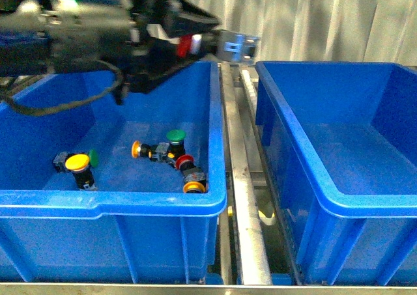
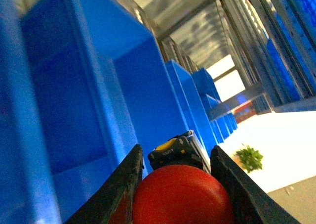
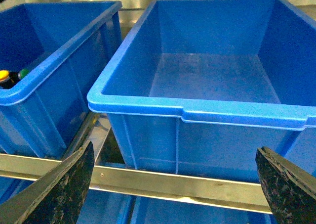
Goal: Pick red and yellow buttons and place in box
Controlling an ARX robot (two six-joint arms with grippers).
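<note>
One red button [image 2: 182,197] is clamped in the left gripper [image 2: 175,154]; the right gripper [image 3: 174,150] gapes wide near the right-hand box [image 3: 148,108].

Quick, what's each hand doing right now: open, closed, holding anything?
Left hand: closed on the red button.
Right hand: open, empty.

The box [image 3: 197,110] is smooth glossy plastic, the red button [image 2: 182,197] smooth, the rails [image 1: 244,204] dull metal.
</note>
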